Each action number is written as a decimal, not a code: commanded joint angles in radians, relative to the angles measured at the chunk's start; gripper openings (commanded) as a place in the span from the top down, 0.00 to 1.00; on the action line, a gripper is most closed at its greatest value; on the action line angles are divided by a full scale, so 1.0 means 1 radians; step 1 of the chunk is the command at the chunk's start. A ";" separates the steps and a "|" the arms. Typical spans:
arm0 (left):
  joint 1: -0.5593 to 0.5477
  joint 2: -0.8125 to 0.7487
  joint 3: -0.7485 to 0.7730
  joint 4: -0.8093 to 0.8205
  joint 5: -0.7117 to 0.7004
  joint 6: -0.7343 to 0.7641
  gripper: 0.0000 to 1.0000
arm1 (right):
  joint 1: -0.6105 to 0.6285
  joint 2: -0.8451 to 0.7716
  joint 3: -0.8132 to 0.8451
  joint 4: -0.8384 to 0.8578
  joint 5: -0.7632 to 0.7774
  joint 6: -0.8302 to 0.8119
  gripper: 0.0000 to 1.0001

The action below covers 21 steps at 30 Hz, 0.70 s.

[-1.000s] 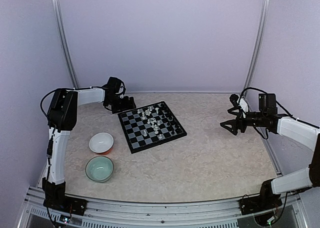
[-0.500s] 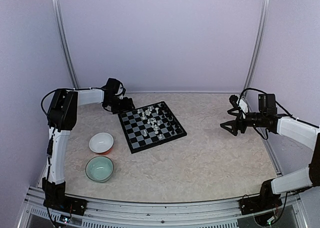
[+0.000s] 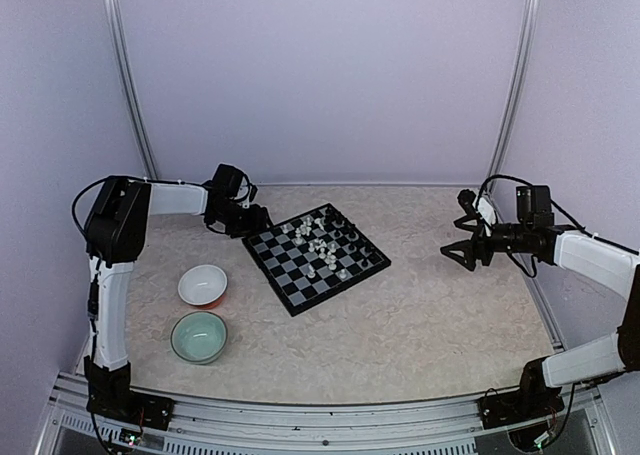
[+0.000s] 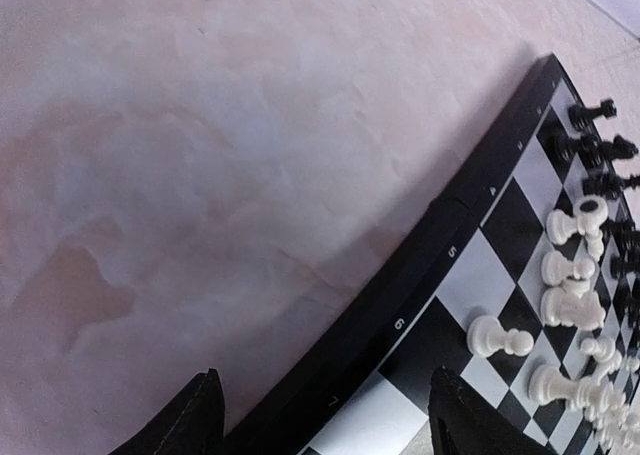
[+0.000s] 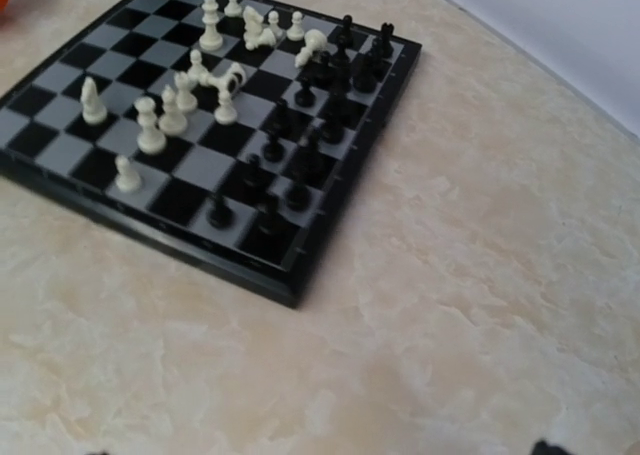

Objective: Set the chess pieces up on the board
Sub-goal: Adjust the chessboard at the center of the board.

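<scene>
The board point(image 3: 296, 287) lay askew mid-worktop point(image 3: 420, 315), with the chess pieces point(image 3: 322, 247) clustered toward its far side, several toppled. The left gripper point(image 3: 252, 219) had its fingers point(image 4: 195, 420) apart, straddling the board's far-left corner rim. The right gripper point(image 3: 458, 247), fingers spread wide, hung well off right, with bare worktop between it and the board.

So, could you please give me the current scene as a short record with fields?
board: on the table, set diagonally
chess pieces: black and white bunched together on the board, several white ones lying down, not arranged in starting rows
left end effector: open, fingers either side of the board's rim near its left corner
right end effector: open, empty, over the table right of the board
bowls: white bowl and pale green bowl left of the board, both look empty
</scene>
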 commanded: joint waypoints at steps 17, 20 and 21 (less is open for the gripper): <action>-0.264 -0.165 -0.267 -0.092 0.023 0.025 0.32 | 0.017 0.037 0.044 -0.044 -0.025 -0.015 0.11; -0.299 -0.171 -0.269 -0.098 0.027 0.024 0.32 | 0.017 0.044 0.046 -0.043 -0.024 -0.012 0.11; -0.308 -0.173 -0.271 -0.100 0.028 0.024 0.32 | 0.017 0.046 0.047 -0.044 -0.024 -0.011 0.11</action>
